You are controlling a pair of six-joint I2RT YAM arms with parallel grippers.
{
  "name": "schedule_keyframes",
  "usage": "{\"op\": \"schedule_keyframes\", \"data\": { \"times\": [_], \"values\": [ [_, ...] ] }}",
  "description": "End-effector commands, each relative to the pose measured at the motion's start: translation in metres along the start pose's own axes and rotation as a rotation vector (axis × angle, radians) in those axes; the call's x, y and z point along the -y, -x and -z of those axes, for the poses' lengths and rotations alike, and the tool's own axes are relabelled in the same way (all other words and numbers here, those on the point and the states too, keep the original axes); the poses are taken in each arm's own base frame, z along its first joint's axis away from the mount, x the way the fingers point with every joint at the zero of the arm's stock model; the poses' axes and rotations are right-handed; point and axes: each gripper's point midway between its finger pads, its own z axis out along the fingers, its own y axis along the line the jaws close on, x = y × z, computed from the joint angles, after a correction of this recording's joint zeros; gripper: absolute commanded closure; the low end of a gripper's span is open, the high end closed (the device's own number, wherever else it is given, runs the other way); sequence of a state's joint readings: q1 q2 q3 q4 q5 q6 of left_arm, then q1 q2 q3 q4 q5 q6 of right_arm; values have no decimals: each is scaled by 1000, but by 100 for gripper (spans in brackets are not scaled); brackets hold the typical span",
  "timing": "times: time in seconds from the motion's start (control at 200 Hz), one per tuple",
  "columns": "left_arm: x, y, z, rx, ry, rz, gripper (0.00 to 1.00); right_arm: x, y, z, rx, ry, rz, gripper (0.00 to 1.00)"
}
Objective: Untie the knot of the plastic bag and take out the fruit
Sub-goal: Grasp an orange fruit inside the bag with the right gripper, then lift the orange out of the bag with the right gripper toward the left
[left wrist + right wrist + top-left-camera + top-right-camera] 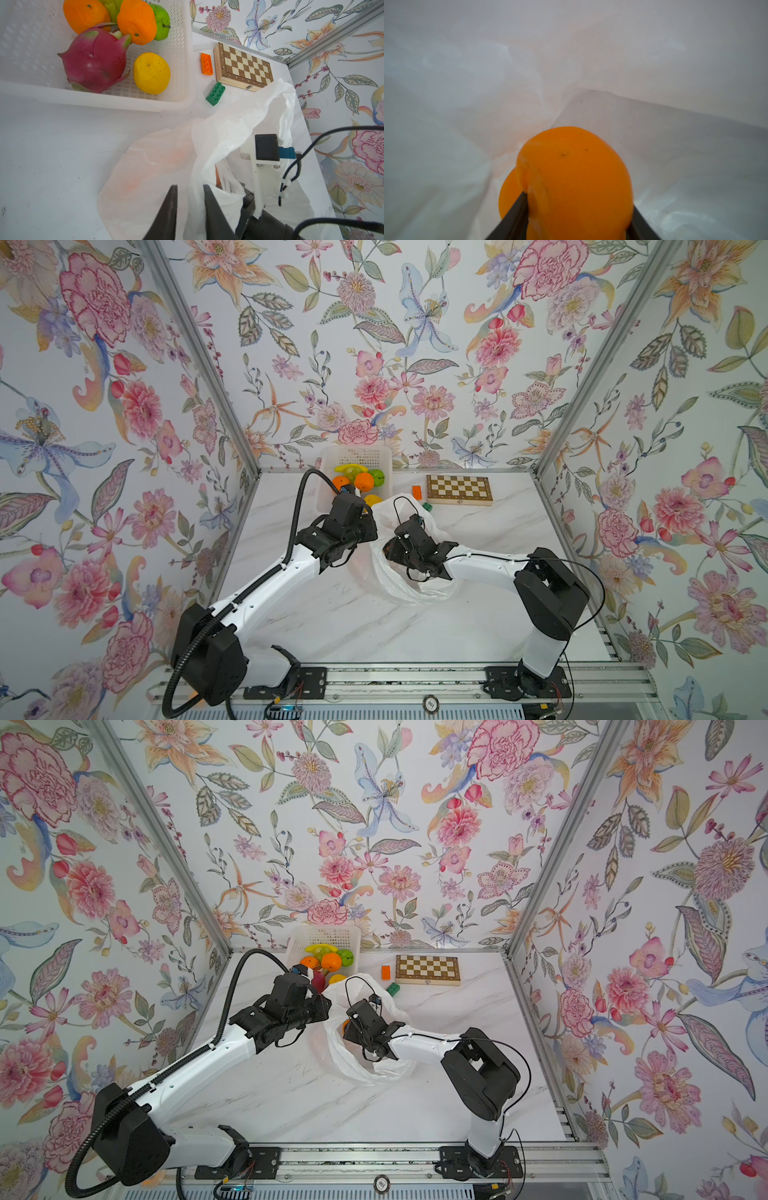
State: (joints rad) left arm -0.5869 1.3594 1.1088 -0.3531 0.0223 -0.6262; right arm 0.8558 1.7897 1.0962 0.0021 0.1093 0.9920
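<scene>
Bag (395, 589) noted on the table (374, 639), mouth gaping, just beside the white basket (124, 105). Right claw (578, 204) is found inside the bag; an orange (575, 170) is clamped between its fingers, with film on all sides. Left claw (190, 188) is set narrow at the bag's rim, a fold of film lying between its fingers (172, 207); whether that fold is pinched cannot be told. Dragon fruit (93, 62) and yellow fruit (151, 72) are seen in the basket. Chessboard (243, 66) is placed near, toward the back wall.
</scene>
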Motion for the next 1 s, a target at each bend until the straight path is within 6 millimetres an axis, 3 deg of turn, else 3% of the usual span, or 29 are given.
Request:
{"op": "schedule_keyframes", "data": {
  "times": [0.0, 0.155, 0.525, 0.786, 0.996],
  "values": [
    [-2, 3, -3, 4, 7, 9, 77, -4, 7, 16, 35, 39, -20, 67],
    [-5, 0, -6, -8, 15, 7, 77, -7, 5, 32, 47, 133, -56, 67],
    [-8, -1, -1, -1, 24, 1, 71, 16, -9, 59, 50, 163, -91, 69],
    [1, 9, 10, 21, -9, -17, 65, 17, 3, 101, 108, 207, -59, 69],
    [22, 19, 27, 45, -77, -52, 54, 13, 30, 150, 187, 261, -23, 69]
  ]
}}
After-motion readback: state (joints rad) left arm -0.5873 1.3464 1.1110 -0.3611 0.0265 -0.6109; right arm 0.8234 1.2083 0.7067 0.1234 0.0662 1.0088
